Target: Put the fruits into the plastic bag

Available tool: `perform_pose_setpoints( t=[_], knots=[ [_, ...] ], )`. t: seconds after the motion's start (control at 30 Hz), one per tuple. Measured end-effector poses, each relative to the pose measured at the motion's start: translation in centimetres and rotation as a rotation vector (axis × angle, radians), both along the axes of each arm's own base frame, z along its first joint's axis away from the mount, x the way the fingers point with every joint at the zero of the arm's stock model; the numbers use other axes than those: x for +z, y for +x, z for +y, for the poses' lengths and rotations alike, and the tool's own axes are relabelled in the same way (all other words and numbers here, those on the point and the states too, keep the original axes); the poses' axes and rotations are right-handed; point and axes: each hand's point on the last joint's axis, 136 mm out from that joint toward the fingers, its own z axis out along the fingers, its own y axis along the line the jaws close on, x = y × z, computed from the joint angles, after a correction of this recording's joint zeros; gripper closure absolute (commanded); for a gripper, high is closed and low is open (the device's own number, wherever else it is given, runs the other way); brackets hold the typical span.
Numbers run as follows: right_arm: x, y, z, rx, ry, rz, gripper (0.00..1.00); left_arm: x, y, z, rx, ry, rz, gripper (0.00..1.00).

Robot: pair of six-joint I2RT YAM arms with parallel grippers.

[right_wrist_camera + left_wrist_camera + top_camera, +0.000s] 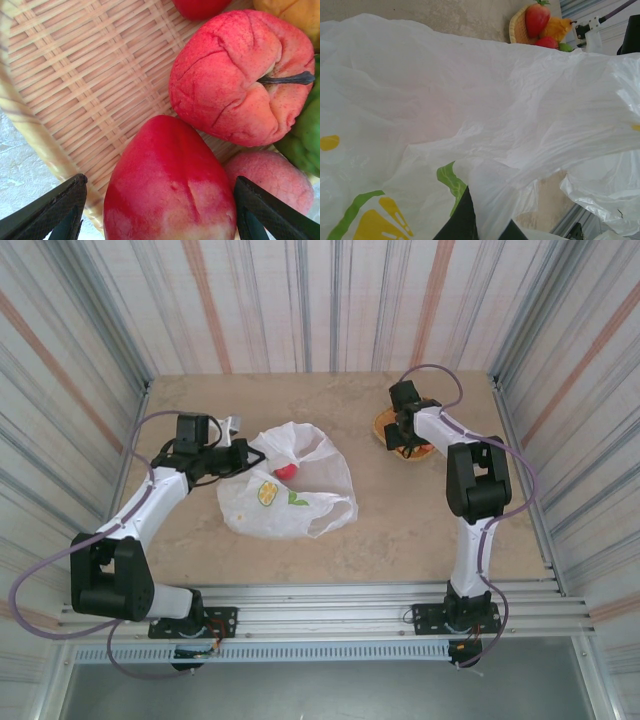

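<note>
Right gripper (160, 215) spread astride apple (165, 170), left gripper (487, 227) pinching bag (495, 100); close off-centre and you may squirt glossy apple out

Left hand (232, 454) pinched shut, arm stretched forward; right hand (160, 200) points down, fingers spread wide.

Nothing legible in view

No lettering, label, brand or number can be read on any surface. The plastic bag (300, 515) bears printed pictures alone, a yellow lemon slice (267, 493) and green leaves (298, 499), with no words among them
</note>
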Motion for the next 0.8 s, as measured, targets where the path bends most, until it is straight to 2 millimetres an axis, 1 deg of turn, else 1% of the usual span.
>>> perform_pose_setpoints(
  t=[0.33,0.63,0.8],
  knots=[
    [-0.06,0.12,-0.07,-0.001,0.03,0.008,0.28,0.01,-0.01,-0.01,0.004,-0.004,0.005,1.0],
    [-0.59,0.67,0.2,0.001,0.068,0.021,0.27,0.02,-0.03,-0.04,0.002,-0.006,0.006,1.0],
    [-0.8,0.66,0.32,0.003,0.074,0.027,0.3,0.07,0.02,0.13,0.006,-0.011,0.009,1.0]
  ],
)
